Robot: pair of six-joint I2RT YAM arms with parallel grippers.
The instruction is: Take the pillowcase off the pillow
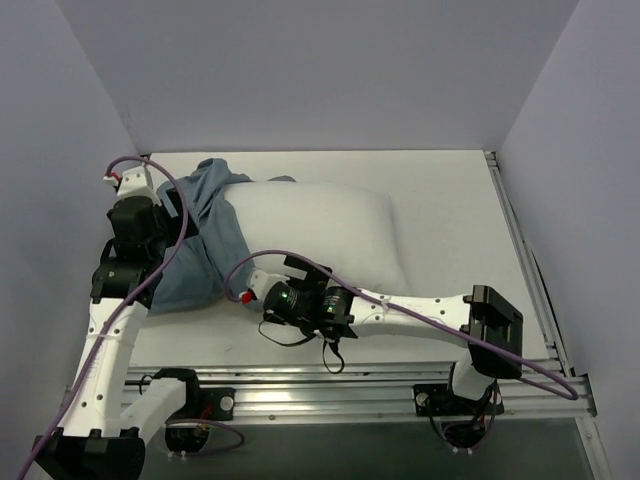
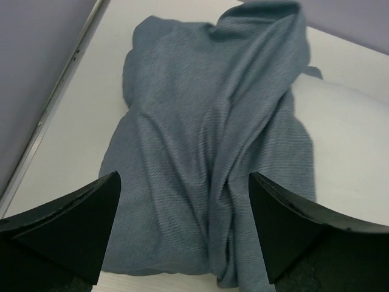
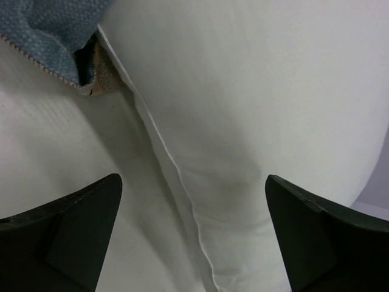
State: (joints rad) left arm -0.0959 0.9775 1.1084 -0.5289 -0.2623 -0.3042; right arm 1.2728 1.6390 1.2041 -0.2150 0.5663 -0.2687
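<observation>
The pillowcase (image 1: 205, 240) lies bunched over the 9 o'clock end of the pillow (image 1: 320, 230) on the counter (image 1: 450, 220). The left tool (image 2: 184, 176) hangs spread apart above the cloth. The right tool (image 3: 193, 179), also apart, is at the pillow's 6 o'clock edge.

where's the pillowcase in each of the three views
Top external: the pillowcase lies bunched on the left of the table, at the pillow's left end.
Left wrist: it fills the middle of the picture.
Right wrist: only an edge shows, in the top left corner.
Shared landmark: the white pillow, to the pillowcase's right in every view.
</observation>
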